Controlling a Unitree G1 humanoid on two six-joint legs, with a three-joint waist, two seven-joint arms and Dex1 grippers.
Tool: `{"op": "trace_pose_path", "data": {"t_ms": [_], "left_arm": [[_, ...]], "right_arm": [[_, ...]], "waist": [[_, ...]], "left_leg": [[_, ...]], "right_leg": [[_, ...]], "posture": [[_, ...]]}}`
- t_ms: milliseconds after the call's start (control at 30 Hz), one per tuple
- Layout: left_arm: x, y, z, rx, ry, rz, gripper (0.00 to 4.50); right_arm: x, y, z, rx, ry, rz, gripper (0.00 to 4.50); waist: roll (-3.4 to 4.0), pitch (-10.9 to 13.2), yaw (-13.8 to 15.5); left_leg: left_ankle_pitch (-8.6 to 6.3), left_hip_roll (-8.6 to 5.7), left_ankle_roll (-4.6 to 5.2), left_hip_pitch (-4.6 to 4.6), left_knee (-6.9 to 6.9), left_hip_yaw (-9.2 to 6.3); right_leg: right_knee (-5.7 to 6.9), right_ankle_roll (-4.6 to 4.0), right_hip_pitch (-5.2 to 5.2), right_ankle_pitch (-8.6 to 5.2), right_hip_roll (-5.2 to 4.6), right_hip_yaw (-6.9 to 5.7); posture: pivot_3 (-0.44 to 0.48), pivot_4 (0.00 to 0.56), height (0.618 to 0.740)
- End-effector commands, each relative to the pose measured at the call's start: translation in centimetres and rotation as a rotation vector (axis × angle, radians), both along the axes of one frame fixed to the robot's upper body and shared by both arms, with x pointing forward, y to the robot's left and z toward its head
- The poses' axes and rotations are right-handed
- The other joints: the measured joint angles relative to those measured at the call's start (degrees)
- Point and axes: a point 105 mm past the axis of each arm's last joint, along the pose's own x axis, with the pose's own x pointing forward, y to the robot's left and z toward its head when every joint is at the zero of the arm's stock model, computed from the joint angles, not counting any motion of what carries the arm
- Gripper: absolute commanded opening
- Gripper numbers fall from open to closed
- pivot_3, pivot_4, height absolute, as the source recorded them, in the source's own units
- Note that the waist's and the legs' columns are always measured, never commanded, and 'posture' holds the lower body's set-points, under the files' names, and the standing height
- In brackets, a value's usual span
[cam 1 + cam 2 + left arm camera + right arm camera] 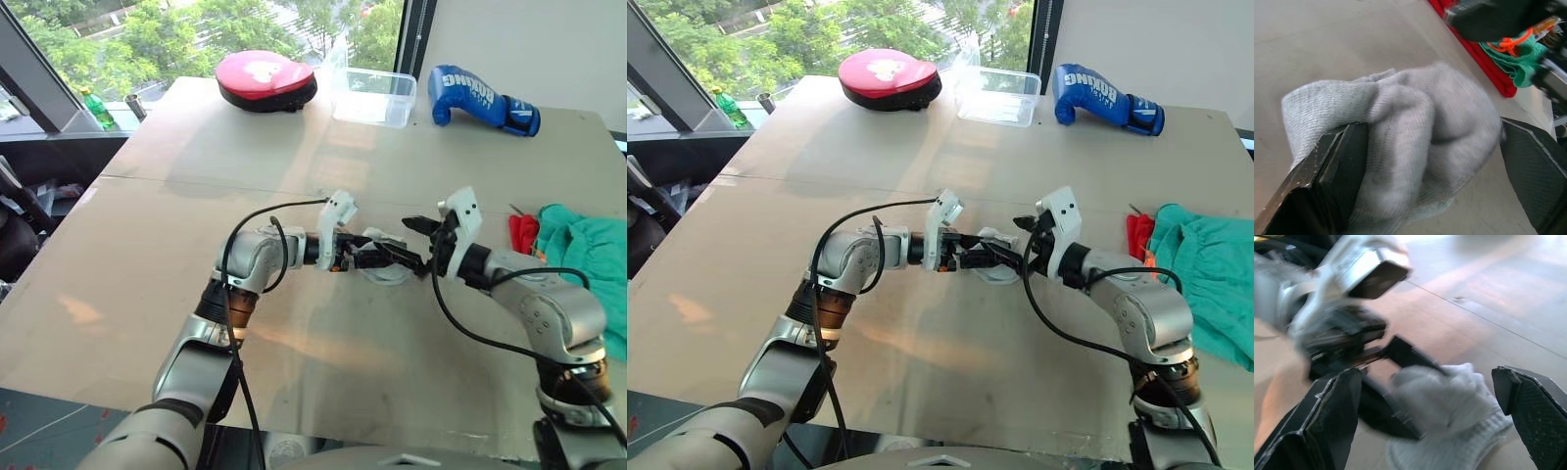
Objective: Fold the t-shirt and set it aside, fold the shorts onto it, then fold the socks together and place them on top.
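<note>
On the wide tan table (147, 323) by the window, both open grippers, left gripper (397, 258) and right gripper (419, 226), are bracketing the bunched light grey knit socks (1415, 147) mid-table; sock-folding underway; next, closing and carrying to the teal-green shorts (588, 250).

The table (147, 284) is viewed from above and behind by both eye views, facing forward and down. The socks (1415, 142) are seen close up, low over the tabletop, in both wrist views from opposite sides.

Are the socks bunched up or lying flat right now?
Bunched: the socks form a rumpled grey wad between the left tool's open fingers.
</note>
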Motion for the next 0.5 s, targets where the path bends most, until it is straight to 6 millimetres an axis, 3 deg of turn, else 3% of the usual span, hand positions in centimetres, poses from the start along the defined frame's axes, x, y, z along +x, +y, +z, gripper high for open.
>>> {"op": "trace_pose_path", "data": {"t_ms": [33,133,200,367,500], "left_arm": [[-1.0,-0.6,0.2,-0.008,-0.029,-0.068,4.49],[-1.6,-0.8,0.3,-0.019,-0.039,-0.102,4.49],[-1.9,-0.9,0.3,-0.019,-0.051,-0.118,4.49],[-2.1,-0.9,0.3,-0.022,-0.064,-0.129,4.49],[-2.1,-0.6,0.6,-0.021,-0.090,-0.133,4.49]], "right_arm": [[1.4,-0.7,1.2,0.063,-0.014,-0.097,4.50],[2.1,-0.8,2.1,0.144,-0.006,-0.126,4.50],[2.3,-0.8,1.8,0.107,0.011,-0.124,4.50],[1.4,0.1,-1.5,-0.033,0.106,-0.073,4.50],[1.3,-0.6,-3.5,-0.120,0.146,-0.095,4.50]], "waist": [[0.00,0.0,0.0],[0.01,0.0,0.0],[0.02,0.0,0.0],[0.02,0.0,-0.1],[0.02,0.0,-0.1]], "left_leg": [[0.01,0.00,-0.01,0.00,0.00,0.00],[0.05,0.01,-0.08,-0.01,-0.01,0.00],[0.04,0.01,-0.08,-0.01,-0.02,0.00],[-0.03,0.01,0.06,0.00,-0.03,0.00],[-0.03,0.01,0.06,-0.01,-0.03,0.01]], "right_leg": [[0.00,0.00,0.00,0.00,0.00,0.00],[-0.01,0.00,-0.01,0.00,0.00,0.00],[-0.02,0.00,-0.01,0.00,0.01,-0.01],[-0.02,0.00,-0.01,0.00,0.01,0.00],[-0.02,0.00,-0.02,0.00,0.01,0.01]], "posture": [[0.000,0.150,0.735],[0.000,0.150,0.735],[0.000,0.150,0.735],[0.000,0.150,0.735],[0.000,0.150,0.735]]}}
